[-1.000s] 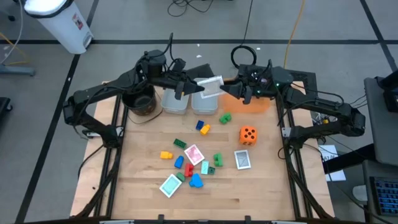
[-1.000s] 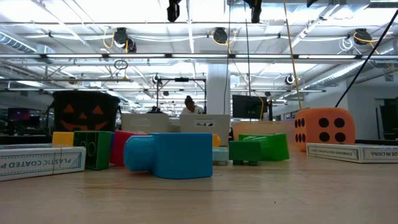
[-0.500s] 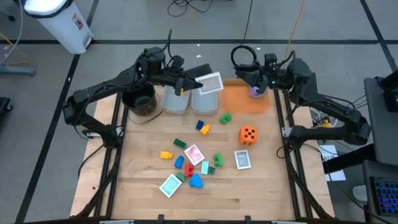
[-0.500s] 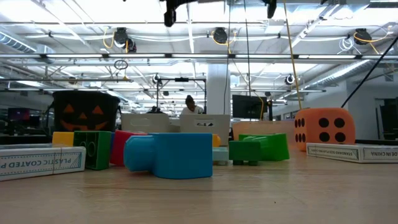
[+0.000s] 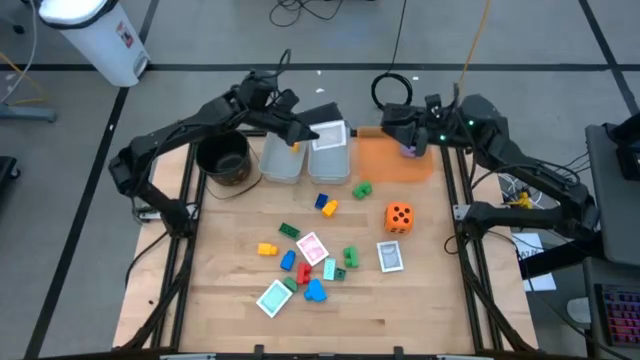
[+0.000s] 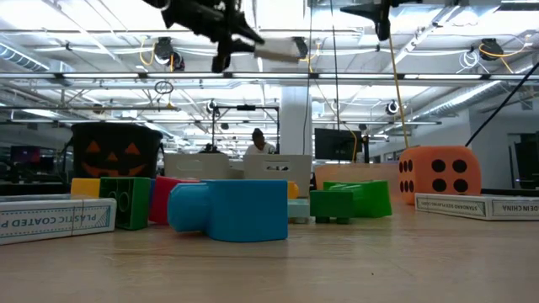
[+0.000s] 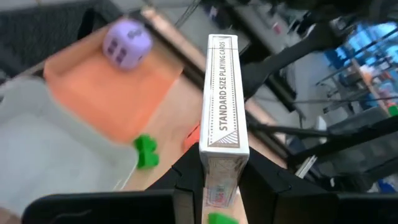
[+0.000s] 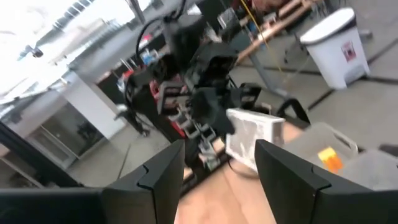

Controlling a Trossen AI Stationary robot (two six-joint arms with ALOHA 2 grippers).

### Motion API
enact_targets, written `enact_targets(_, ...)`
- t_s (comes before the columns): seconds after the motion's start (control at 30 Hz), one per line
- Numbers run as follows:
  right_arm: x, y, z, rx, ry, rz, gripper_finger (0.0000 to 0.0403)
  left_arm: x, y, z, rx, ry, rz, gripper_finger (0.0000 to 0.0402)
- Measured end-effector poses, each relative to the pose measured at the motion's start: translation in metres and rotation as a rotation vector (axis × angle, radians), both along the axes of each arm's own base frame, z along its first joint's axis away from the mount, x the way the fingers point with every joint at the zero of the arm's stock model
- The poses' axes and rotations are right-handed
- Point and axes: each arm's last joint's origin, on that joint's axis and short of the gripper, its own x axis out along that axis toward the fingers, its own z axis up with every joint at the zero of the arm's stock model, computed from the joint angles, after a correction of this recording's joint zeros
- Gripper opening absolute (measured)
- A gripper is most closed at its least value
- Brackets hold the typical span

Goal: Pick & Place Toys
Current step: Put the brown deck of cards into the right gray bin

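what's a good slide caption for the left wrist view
Left gripper clamps a playing-card box edge-up above the clear bin, purple die resting in the orange tray beyond.

Seen from above, the left hand (image 5: 303, 135) grips a boxed card deck (image 5: 328, 135) over the two clear bins (image 5: 283, 165) near the table's (image 5: 420, 300) far edge. The right hand (image 5: 398, 128) hangs open above the orange tray (image 5: 395, 165), beside a purple die (image 5: 409, 148). An orange die (image 5: 399, 217), loose blocks (image 5: 316, 290) and cards (image 5: 390, 257) lie mid-table.

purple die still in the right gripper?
No. The purple die sits on the orange tray, and the right gripper shows nothing between its open fingers.
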Motion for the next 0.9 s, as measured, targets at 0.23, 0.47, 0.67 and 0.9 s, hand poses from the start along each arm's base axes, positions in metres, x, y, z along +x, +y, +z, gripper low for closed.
enact_targets(0.23, 0.001, 0.001, -0.007, 0.021, 0.058, 0.008, 0.0191, 0.01, 0.029, -0.016, -0.01, 0.18, -0.028, 0.0073)
enact_targets(0.47, 0.001, 0.001, -0.01, 0.038, 0.091, 0.007, 0.0186, 0.028, 0.059, -0.011, 0.044, 0.321, -0.039, 0.0073)
enact_targets(0.67, 0.001, 0.002, -0.015, 0.06, 0.133, 0.006, 0.0185, 0.047, 0.078, -0.014, 0.056, 0.374, -0.05, 0.0073)
enact_targets(0.9, 0.001, 0.002, -0.016, 0.069, 0.145, 0.005, 0.0182, 0.062, 0.09, -0.041, -0.009, 0.431, -0.056, 0.0075)
